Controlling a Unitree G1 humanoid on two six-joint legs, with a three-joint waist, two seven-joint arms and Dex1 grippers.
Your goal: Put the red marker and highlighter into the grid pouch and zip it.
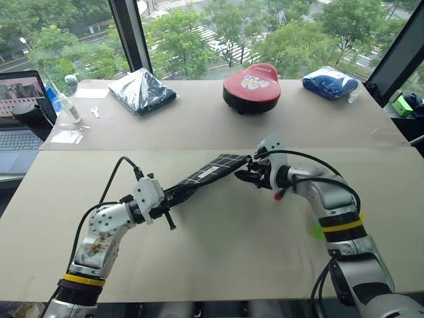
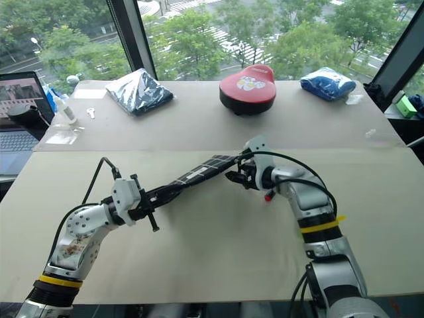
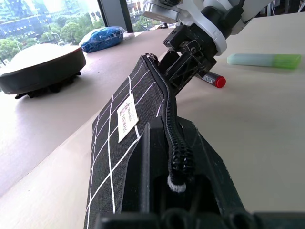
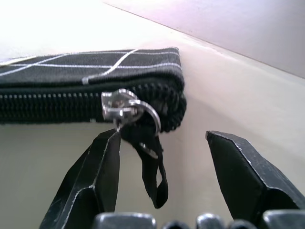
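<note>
While the left hand (image 1: 173,196) is clamping one short end of the grid pouch (image 1: 213,169) tight between its fingers, it is holding the flat case up off the surface (image 1: 218,258), stretched toward the other arm with the zipper edge exposed; that grip seems meant to brace the fabric so the slider can be pulled against it. At the far end, the right hand (image 4: 162,157) is standing with its fingers (image 4: 97,171) apart, the silver zipper slider (image 4: 119,107) and its black pull cord (image 4: 152,167) hanging in the gap between them, the cord not yet pinched. From the right wrist view the teeth are looking closed right up to the slider, so I judge this to be the opening step, with the pull about to be taken. The red marker (image 3: 212,79) is lying on the surface just under and beside the right hand, red cap end outward, and the highlighter (image 3: 264,60) is lying a little farther off near the right forearm, both outside the pouch. Well behind, near the window, a red domed case (image 1: 252,87), a plastic-wrapped dark bundle (image 1: 141,91) and a blue bundle (image 1: 330,82) are sitting untouched.
</note>
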